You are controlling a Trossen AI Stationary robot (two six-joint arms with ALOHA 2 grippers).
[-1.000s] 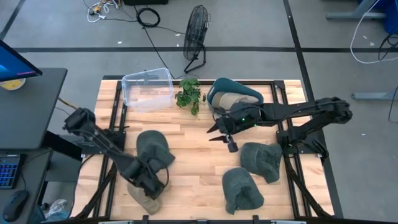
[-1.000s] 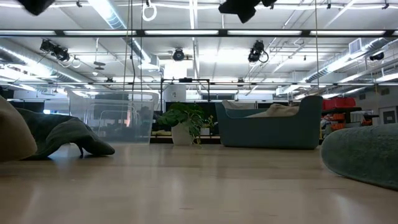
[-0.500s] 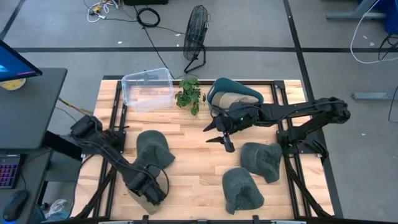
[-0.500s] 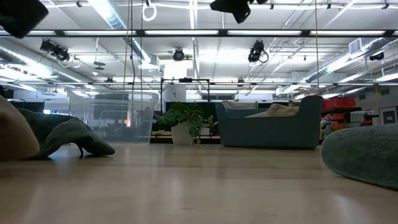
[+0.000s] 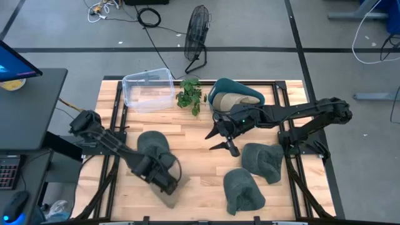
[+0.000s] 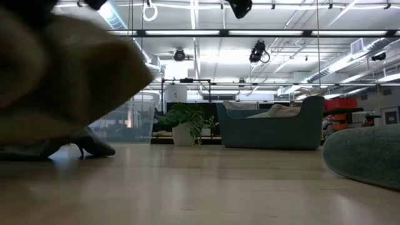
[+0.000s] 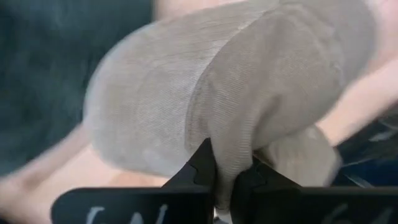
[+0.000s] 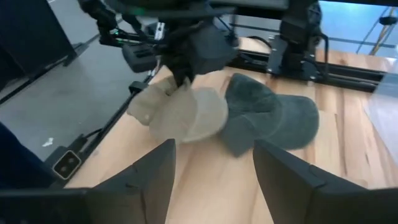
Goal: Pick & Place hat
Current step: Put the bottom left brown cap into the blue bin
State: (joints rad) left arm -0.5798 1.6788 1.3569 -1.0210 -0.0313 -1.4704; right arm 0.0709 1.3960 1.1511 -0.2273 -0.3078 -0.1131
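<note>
Table (image 5: 194, 140) layout: clear bin (image 5: 148, 89) at back left, plant (image 5: 190, 95) right of it, then tub (image 5: 232, 95) with a hat inside. One hat (image 5: 153, 149) lies left of centre, two hats (image 5: 262, 159) front right. Fan (image 5: 197, 34) stands on floor behind table.

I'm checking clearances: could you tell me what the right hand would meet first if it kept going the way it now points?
Probably the tan hat held by the left hand, which lies straight ahead of the open right hand; bare table in between, though depth is uncertain.

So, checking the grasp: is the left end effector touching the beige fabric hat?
Touching: left wrist view shows the left end effector pinching the beige fabric hat.
</note>
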